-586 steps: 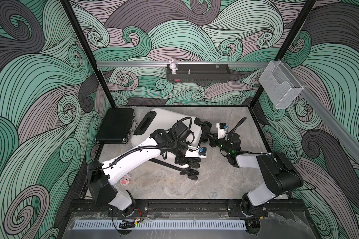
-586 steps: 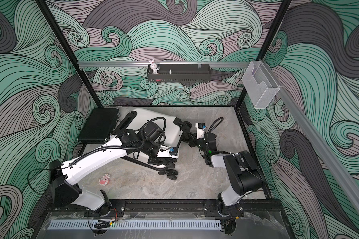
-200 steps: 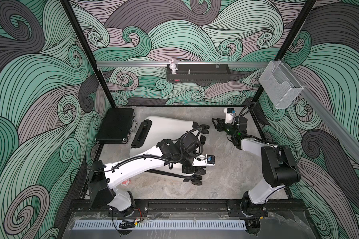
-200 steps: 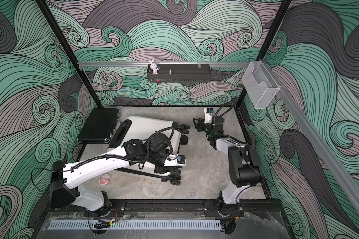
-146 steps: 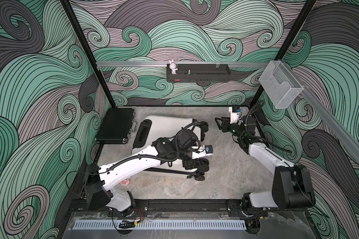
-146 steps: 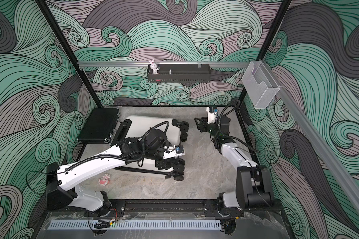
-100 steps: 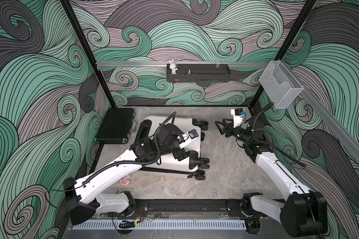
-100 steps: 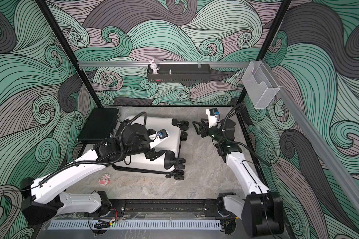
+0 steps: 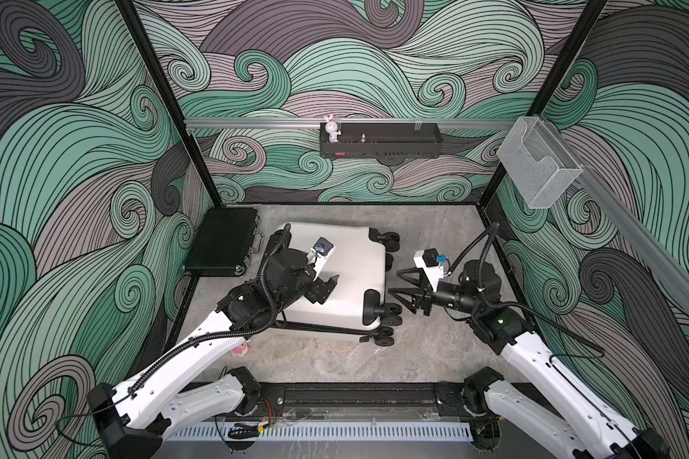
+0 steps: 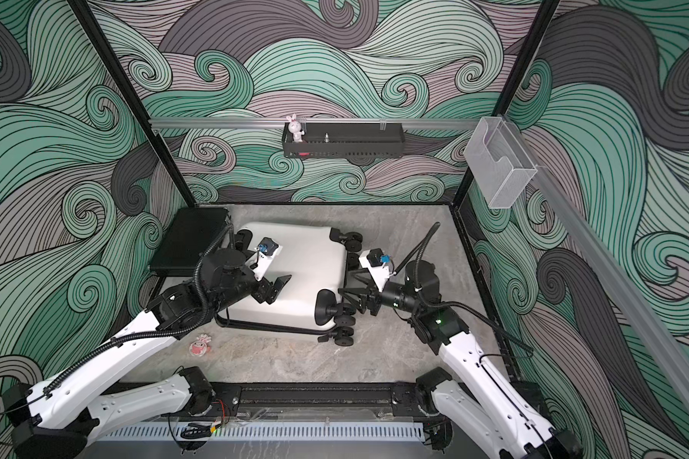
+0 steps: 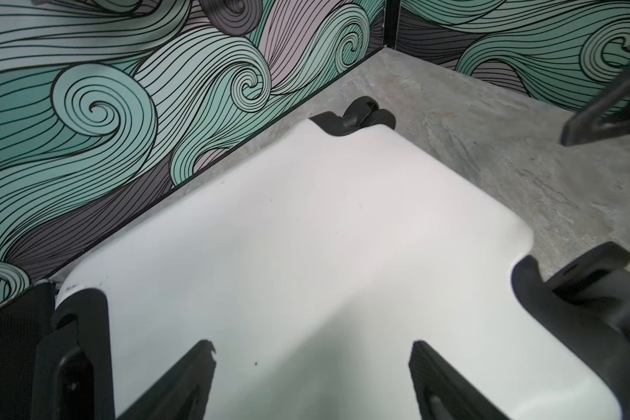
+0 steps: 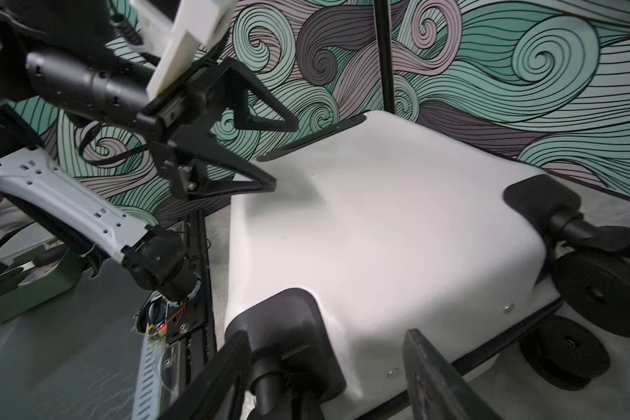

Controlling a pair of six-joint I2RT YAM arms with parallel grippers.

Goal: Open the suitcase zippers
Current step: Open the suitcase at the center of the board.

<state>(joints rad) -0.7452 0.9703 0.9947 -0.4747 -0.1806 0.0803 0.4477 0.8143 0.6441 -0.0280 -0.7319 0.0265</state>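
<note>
1. Now the suitcase (image 9: 351, 274) lies flat on the table (image 9: 335, 365), beside the black briefcase (image 9: 223, 242).
2. Left gripper (image 9: 327, 288) hovers over its white shell, jaws spread, empty.
3. Right gripper (image 9: 394, 282) sits by the wheels (image 9: 388, 312), jaws apart, grasping nothing.

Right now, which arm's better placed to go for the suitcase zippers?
Probably the right. The open right gripper sits beside the wheel end of the suitcase, near the black zipper band. The open left gripper hovers over the plain white top. No pull is discernible.
</note>
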